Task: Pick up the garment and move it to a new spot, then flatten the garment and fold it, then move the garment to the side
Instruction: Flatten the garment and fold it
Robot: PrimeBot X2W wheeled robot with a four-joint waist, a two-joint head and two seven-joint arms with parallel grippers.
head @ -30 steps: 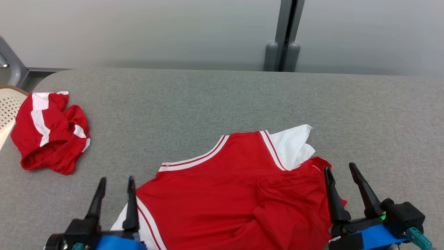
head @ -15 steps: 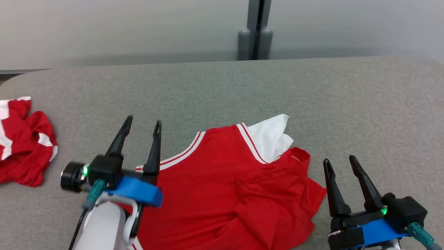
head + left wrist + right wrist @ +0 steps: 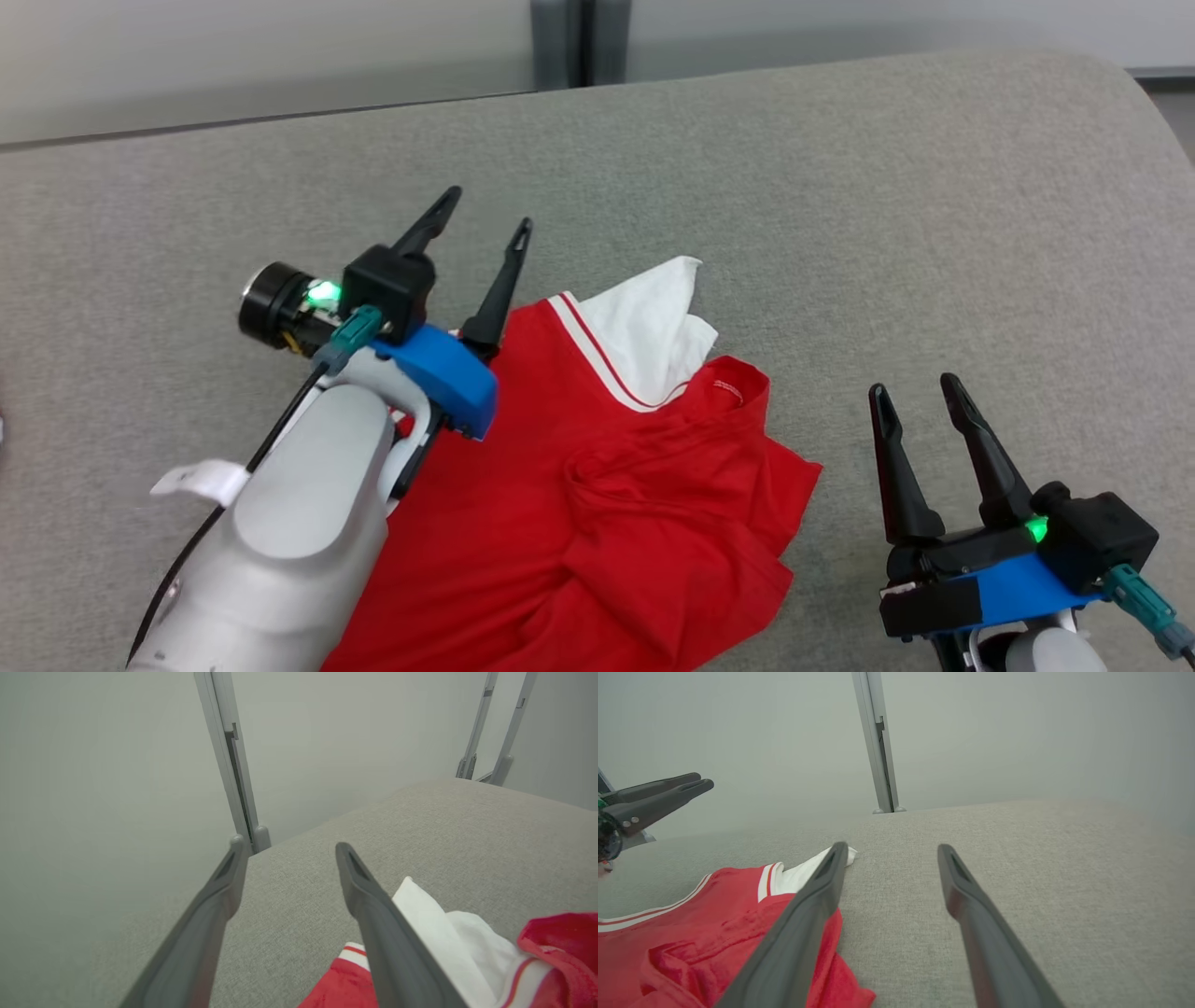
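Shows a red shirt (image 3: 607,485) with white sleeve and striped trim, rumpled on the grey surface (image 3: 887,187). Places the left pincer (image 3: 489,209) at the shirt's 11 o'clock, raised by the striped edge, fingers spread apart, gripping nothing. Places the right pincer (image 3: 913,385) at the shirt's 3 o'clock, near the red hem yet apart from it, likewise spread and empty. Bears tiny white print on the red fold at 1 o'clock, too small to read

Grey felt-covered tabletop (image 3: 887,187), rounded far corner. Pale grey partition wall (image 3: 233,65) behind; grey metal upright (image 3: 579,37) between panels. Even, soft light.
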